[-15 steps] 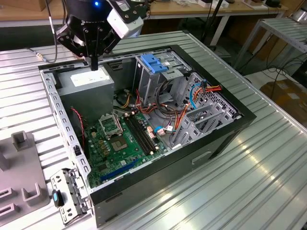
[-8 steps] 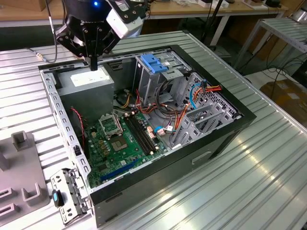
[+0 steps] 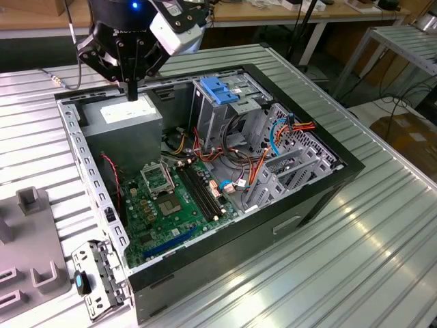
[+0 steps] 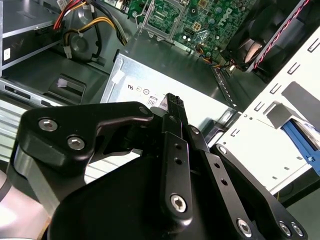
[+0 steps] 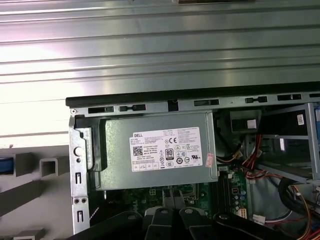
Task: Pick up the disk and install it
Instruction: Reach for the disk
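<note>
The disk is partly in view, in a grey fixture at the second wrist view's right edge. My gripper [image 3: 131, 90] hangs over the back corner of the open computer case [image 3: 307, 198], at the exterior view's upper left, just above the grey power-supply box [image 3: 130, 117] with its white sticker. Its black fingers are shut together with nothing between them. In the second wrist view the gripper [image 4: 173, 102] points down at the power-supply box [image 4: 150, 80]. In the first wrist view the fingers [image 5: 161, 220] show at the picture's edge, beside the box [image 5: 160, 150].
Inside the case lie a green motherboard [image 3: 171, 198], a metal cage with a blue plastic top [image 3: 220, 89] and red and orange cables [image 3: 287, 130]. A grey fixture [image 3: 31, 260] and a metal bracket [image 3: 95, 277] sit on the ribbed table [image 3: 369, 260] at the exterior view's lower left.
</note>
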Motion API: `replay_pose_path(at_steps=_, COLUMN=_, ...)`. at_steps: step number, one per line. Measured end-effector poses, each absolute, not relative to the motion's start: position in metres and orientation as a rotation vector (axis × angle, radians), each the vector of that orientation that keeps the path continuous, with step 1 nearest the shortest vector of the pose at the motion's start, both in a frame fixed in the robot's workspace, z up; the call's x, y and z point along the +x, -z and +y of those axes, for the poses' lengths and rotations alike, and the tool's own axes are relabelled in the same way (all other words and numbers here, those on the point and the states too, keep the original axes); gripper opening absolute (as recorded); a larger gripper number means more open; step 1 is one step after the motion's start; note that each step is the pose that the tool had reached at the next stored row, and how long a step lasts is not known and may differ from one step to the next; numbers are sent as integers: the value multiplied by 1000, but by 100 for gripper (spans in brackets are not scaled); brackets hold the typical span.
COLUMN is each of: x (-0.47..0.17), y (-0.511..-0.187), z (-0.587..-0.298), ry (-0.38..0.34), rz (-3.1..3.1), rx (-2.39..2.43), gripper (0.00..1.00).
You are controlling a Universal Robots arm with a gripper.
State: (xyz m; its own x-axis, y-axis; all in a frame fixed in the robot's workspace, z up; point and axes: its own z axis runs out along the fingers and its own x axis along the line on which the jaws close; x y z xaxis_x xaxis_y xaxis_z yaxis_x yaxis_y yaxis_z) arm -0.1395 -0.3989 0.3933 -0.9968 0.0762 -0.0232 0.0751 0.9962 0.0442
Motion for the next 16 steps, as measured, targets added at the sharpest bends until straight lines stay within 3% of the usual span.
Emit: replay_pose_path(at_steps=16, x=-142, y=-393, z=-399, ry=-68, rz=3114, rx=118, gripper=11)
